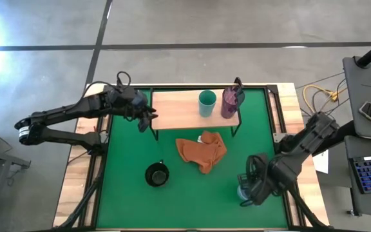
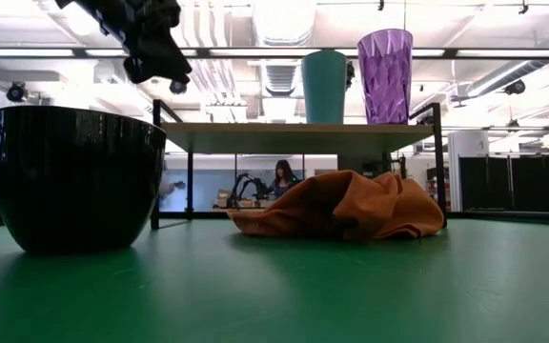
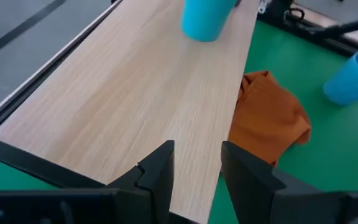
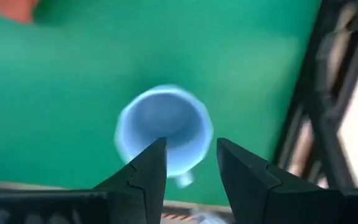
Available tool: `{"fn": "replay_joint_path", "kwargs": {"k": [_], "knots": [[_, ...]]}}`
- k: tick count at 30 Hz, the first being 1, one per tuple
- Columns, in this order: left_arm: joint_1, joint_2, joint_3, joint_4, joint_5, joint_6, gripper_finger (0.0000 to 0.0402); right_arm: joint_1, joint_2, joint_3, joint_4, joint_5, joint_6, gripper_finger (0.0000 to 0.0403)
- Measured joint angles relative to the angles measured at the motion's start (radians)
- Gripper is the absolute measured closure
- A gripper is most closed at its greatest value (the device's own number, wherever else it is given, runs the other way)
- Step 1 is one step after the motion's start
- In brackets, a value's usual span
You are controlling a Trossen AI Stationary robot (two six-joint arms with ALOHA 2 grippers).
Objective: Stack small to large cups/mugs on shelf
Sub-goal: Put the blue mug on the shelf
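The light-wood shelf [image 1: 179, 111] stands on thin black legs at the mat's far side. On its right half the teal cup [image 1: 206, 103] and the purple cup [image 1: 232, 102] stand upright side by side, also seen as teal cup [image 2: 324, 86] and purple cup [image 2: 384, 76]. The black mug [image 1: 156, 174] sits on the mat, near centre. The light blue mug [image 4: 163, 127] stands upright at the mat's near right. My right gripper [image 4: 191, 155] is open well above its rim. My left gripper [image 3: 196, 165] is open above the shelf's bare left end [image 3: 123, 106].
An orange cloth [image 1: 201, 150] lies crumpled on the green mat [image 1: 127, 193] between the shelf and the two mugs. The mat's black frame [image 4: 316, 106] runs close beside the light blue mug. The shelf's left half is bare wood. A person sits in the room far behind.
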Motion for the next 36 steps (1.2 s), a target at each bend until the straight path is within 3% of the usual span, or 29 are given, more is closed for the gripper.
{"fn": "replay_joint_path", "kwargs": {"k": [8,17,25,36], "knots": [[0.000,0.001,0.003,0.081,0.033,-0.231,0.0283,-0.001,-0.005,-0.124,0.075,-0.009,-0.249,0.0271],[-0.002,0.001,0.003,0.132,0.059,-0.267,0.0283,-0.001,-0.023,-0.273,0.188,-0.025,-0.450,0.0278],[-0.002,0.001,0.003,0.131,0.058,-0.291,0.0283,-0.001,-0.025,-0.378,0.271,-0.004,-0.477,0.0277],[-0.002,0.007,0.001,0.131,0.054,-0.292,0.0283,-0.001,-0.032,-0.410,0.379,0.001,-0.539,0.0283]]}}
